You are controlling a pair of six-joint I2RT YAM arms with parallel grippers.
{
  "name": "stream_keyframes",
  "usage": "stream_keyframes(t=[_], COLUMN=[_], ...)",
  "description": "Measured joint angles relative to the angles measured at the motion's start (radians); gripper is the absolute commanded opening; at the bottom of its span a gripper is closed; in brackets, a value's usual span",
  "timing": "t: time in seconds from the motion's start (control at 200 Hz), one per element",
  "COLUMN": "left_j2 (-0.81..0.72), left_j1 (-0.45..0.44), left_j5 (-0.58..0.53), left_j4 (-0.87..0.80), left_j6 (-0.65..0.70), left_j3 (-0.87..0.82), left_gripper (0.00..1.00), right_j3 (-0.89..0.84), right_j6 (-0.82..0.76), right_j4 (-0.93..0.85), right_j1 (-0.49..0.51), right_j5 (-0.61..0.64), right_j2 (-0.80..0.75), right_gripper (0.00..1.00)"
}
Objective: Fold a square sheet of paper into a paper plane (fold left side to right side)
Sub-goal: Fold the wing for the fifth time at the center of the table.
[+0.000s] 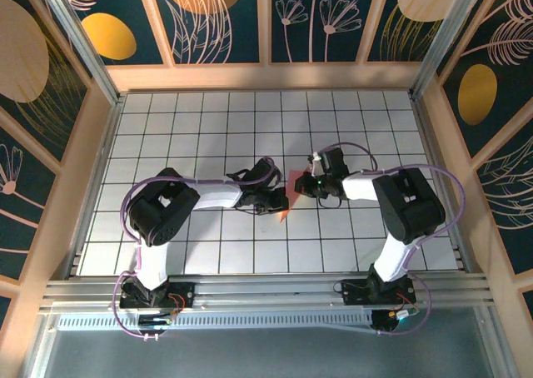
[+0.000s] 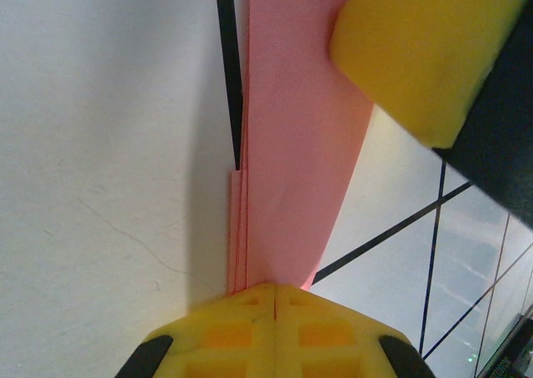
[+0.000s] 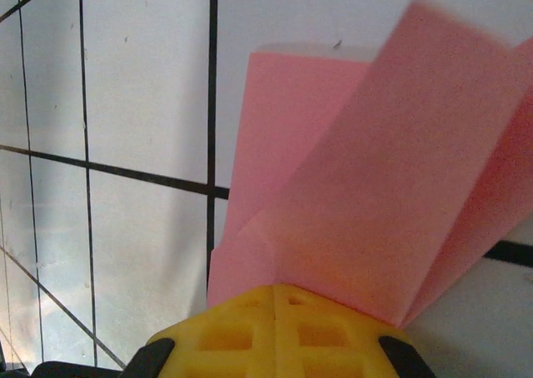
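On the left of the top view, the left arm [image 1: 166, 207] was stretched across the tiled table [image 1: 208, 120] toward the middle, and the left gripper [image 1: 277, 201] was set at the near-left end of the paper [image 1: 295, 180]. In the left wrist view its yellow fingers [image 2: 225, 332] were pressed fully together, with the end of the paper pinched in the seam between them. The paper was seen there as a narrow folded strip of several layers, its left edges slightly stepped, running beside a black grid line [image 2: 226, 70]. A second yellow pad [image 2: 416, 53] was seen over the strip's far right part. The paper was at the table's centre, between the two grippers and largely hidden by them from above. To its right, the right gripper [image 1: 306, 182] was likewise closed. In the right wrist view its fingers were clamped on the paper, whose folded flaps fanned out from the fingertips, one flap blurred. The right arm [image 1: 404, 203] was bent in from the right.
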Motion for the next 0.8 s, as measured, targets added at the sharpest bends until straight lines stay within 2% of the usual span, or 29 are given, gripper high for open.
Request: stream_keyframes(t=[0.796], left_j2=[0.006], left_j1=[0.000], left_j5=[-0.014], left_j4=[0.010], left_j6=[0.000], left_j3=[0.006], left_gripper=[0.00], right_j3=[0.144], right_j6=[-0.069], right_j4=[-0.068], right_j1=[-0.175], right_j5=[-0.079], right_j2=[0.108], right_gripper=[0.05])
